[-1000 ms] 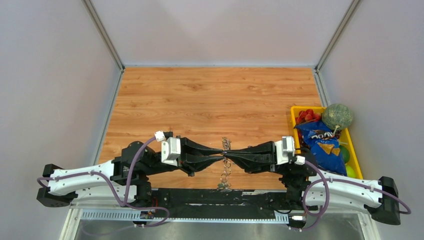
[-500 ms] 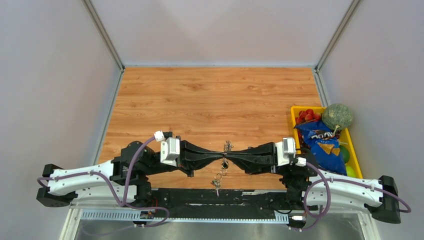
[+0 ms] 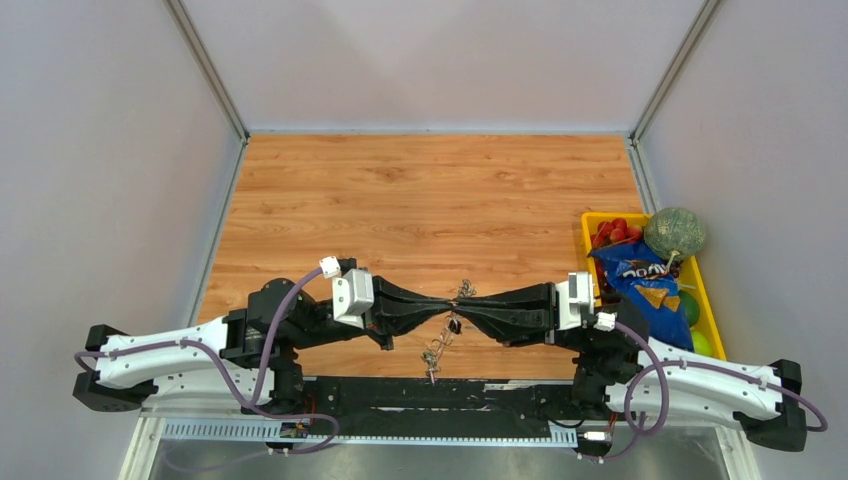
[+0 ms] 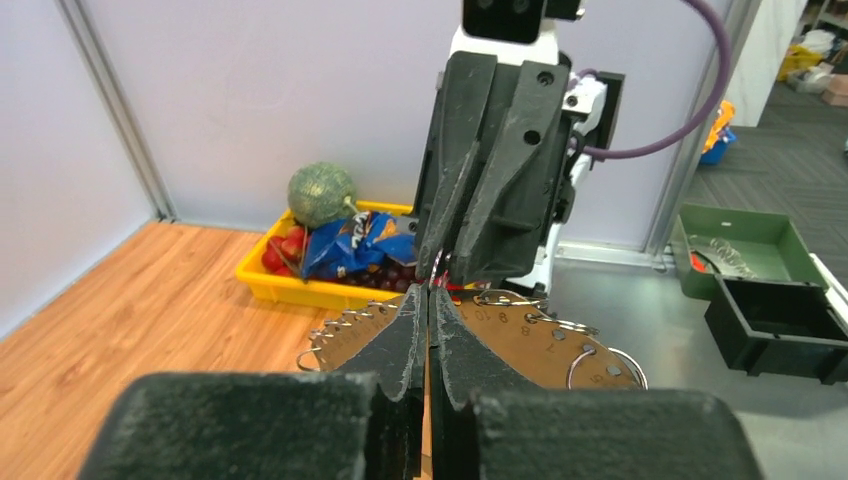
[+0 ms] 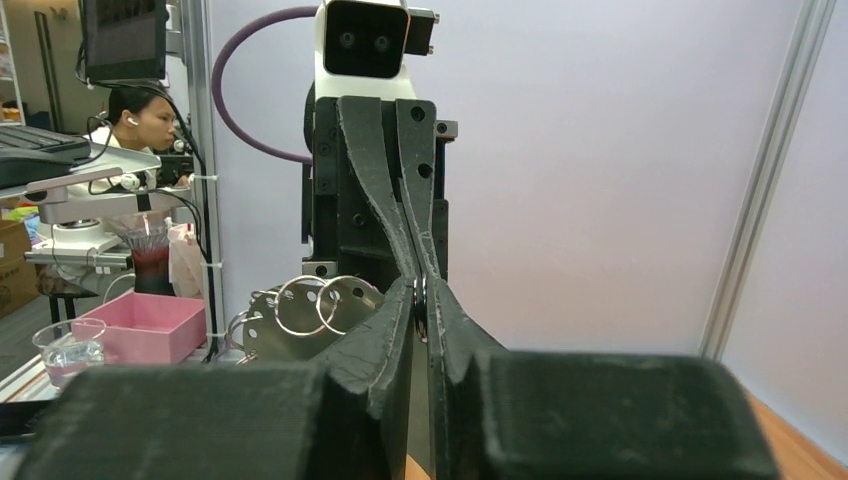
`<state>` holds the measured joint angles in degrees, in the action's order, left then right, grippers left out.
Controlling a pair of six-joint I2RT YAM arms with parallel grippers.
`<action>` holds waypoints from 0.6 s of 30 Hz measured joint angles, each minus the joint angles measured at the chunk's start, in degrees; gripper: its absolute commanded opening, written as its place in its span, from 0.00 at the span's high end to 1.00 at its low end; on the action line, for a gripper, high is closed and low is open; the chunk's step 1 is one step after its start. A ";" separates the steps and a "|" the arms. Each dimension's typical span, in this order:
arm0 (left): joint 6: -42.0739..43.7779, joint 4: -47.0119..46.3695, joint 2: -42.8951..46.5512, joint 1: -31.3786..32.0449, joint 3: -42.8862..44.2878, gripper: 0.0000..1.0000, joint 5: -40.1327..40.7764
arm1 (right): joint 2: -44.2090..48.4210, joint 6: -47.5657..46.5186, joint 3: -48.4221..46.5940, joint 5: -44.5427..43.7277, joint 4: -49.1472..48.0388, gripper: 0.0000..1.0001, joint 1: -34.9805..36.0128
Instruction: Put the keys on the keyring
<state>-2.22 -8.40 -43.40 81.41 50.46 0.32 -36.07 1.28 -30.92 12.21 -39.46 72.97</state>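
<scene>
as the tips meet over the desk [image 3: 420, 200]: two arms stretched level, nose to nose, close to the front edge.
left claw [image 3: 450, 302]: clamped, fingers [image 4: 400, 340] pressed flat together. its tip bites the metal, and which piece it pinches i cannot tell.
metal bunch [image 3: 437, 352]: here's the task's hardware, all one silvery tangle. it is caught partway along between the two tips, a bit sticks out past them toward the back and the rest trails down toward the bases in the top view. no single key can be told from a ring up there, and whether the tail touches the desk is unclear.
right claw [image 3: 476, 300]: closed too, with a thin bright sliver in the slit between its fingers in its own wrist view.
yellow tray [image 3: 590, 225]: far right, snack bag [image 3: 645, 285] and green ball [image 3: 674, 232] inside, well apart from the action.
step in hand: looks like a handover, the right claw to give and the left to take.
doing it well: taking side firm and motionless. giving side small and slow, moving along the wire's curve and not across it. mind the hanging weight twisting things out of line.
materials: thin round wire hoops [image 4: 575, 362], hard and likely slippery, threaded through a flat numbered plate [image 4: 520, 345]. claw fingers are matte black and taper to narrow tips.
</scene>
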 measured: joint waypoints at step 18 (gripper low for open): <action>2.89 7.52 -0.37 -0.02 0.00 1.00 5.77 | 6.78 -3.93 -7.82 -11.06 18.58 0.42 0.13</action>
<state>0.67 -0.89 -43.77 81.38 50.46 6.09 -29.30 -2.66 -38.74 1.15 -20.88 73.10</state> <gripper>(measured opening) 0.008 0.550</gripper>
